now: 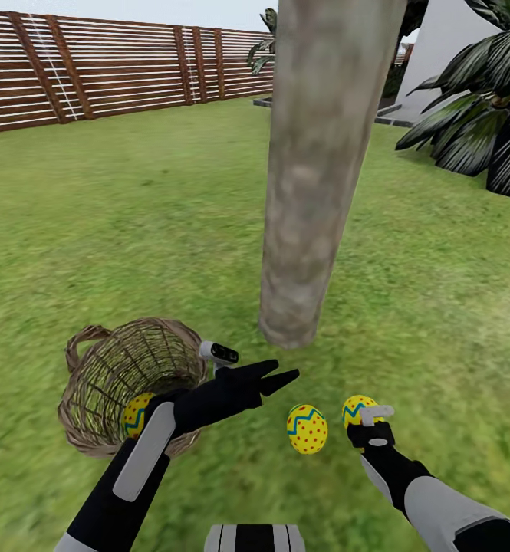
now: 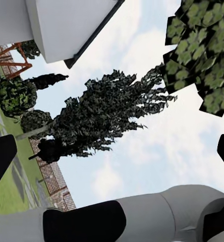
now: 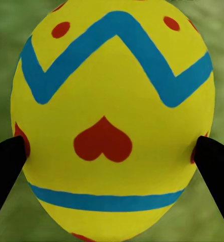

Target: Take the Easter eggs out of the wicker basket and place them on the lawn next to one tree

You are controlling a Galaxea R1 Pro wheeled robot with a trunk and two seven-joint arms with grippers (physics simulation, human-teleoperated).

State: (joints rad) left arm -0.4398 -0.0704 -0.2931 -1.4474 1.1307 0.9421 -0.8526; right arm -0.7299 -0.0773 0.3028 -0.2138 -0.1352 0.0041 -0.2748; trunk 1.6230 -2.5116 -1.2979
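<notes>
A thick grey-beige tree (image 1: 316, 192) trunk rises from the lawn (image 1: 132, 230) just ahead. To its left stands the wicker basket (image 1: 93, 383), with one yellow Easter egg (image 1: 136, 414) inside, partly hidden by my left arm. My left gripper (image 1: 276, 376) hovers open and empty between the basket and the trunk; its wrist camera looks up at the sky past the dark fingertips (image 2: 1, 156). A second egg (image 1: 307, 429) lies on the grass below the trunk. Just right of it, my right gripper (image 1: 366, 418) is shut on the third egg (image 3: 112, 121), low over the grass, with both fingers (image 3: 8, 161) against its sides.
A brown slat fence (image 1: 93, 69) bounds the garden at the back left. A low broad-leaved dark plant (image 1: 485, 115) and a white house wall (image 1: 446, 46) stand at the right. A narrow dark tree (image 2: 102, 116) shows in the left wrist view.
</notes>
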